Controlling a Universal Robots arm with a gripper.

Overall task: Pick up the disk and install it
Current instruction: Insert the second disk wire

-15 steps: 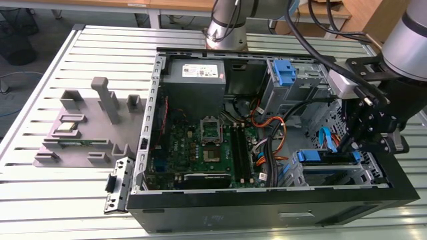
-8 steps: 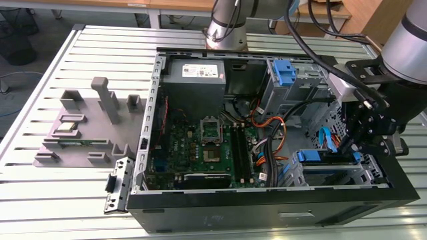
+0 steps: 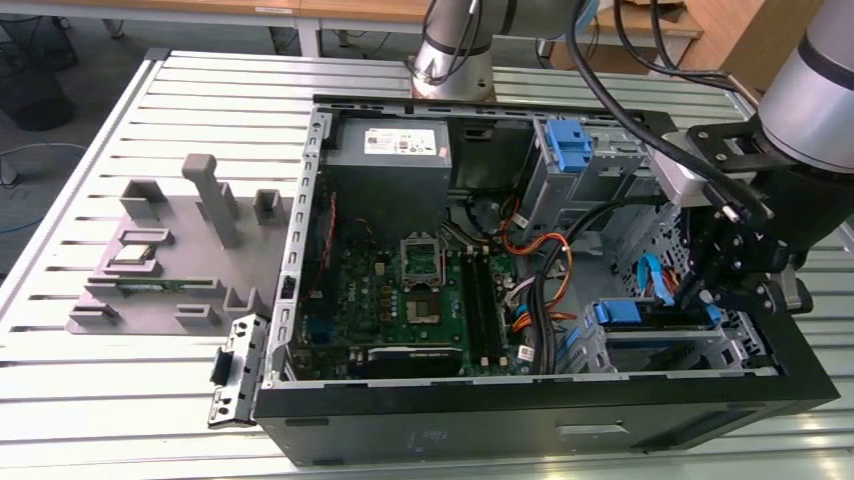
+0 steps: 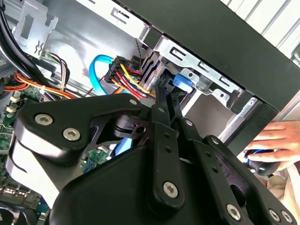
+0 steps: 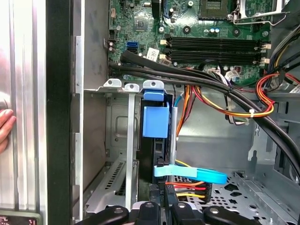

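Reaching into the open computer case (image 3: 400,420) at the right of the exterior view, the gripper (image 3: 727,290) hangs over the drive cage (image 3: 667,350) in the lower right of the frame; the disk (image 5: 155,140) stands on edge inside that cage, its blue rail showing at the centre of the first wrist view, beside the metal cage wall (image 5: 130,140); the jaws appear closed to a narrow gap near the disk's rear connector end, though whether they grip anything cannot be told; a blue data cable (image 5: 190,172) and coloured power wires (image 5: 187,190) cross just beside them; the motherboard (image 3: 414,290) fills the case centre; a grey fixture (image 3: 174,250) lies at left; a person's hand (image 4: 276,140) rests at the right edge of the second wrist view.
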